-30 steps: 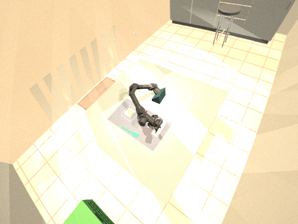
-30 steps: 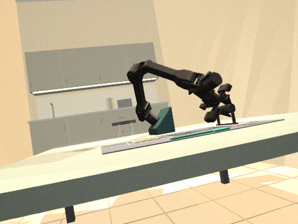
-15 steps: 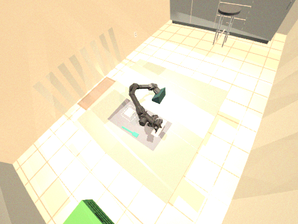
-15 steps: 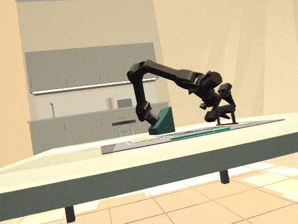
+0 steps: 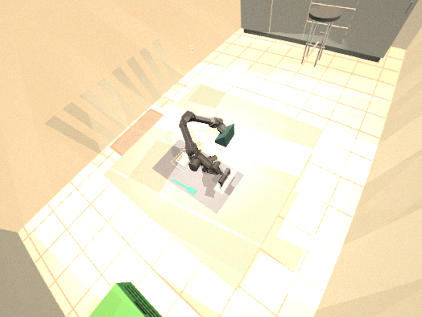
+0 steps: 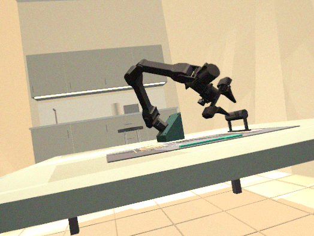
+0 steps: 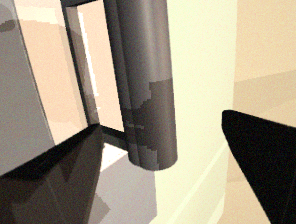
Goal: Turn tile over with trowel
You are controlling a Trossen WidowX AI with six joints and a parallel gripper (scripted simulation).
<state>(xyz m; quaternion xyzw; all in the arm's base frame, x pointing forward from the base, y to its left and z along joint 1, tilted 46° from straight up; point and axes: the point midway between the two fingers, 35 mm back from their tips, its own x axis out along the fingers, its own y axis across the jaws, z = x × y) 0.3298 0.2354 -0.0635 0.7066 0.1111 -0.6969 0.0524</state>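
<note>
The small trowel (image 5: 224, 177) (image 6: 238, 115) rests on the grey mat (image 5: 211, 203) (image 6: 120, 156) at its right end, its dark handle (image 7: 150, 100) raised on two posts over a pale blade. My gripper (image 5: 217, 170) (image 6: 228, 103) (image 7: 160, 125) is open. Its fingers stand apart on either side of the handle, just above it, without clamping it. The tile (image 5: 179, 159) (image 6: 148, 147) lies flat at the mat's other end, at the dashed outline, partly hidden by the arm. I cannot tell which face is up.
A teal spatula (image 5: 185, 187) (image 6: 210, 140) lies on the mat between the tile and the trowel. The arm's teal wedge base (image 5: 225, 135) (image 6: 172, 129) stands behind the mat. A green box (image 5: 125, 302) and a stool (image 5: 322, 32) stand on the floor, far off.
</note>
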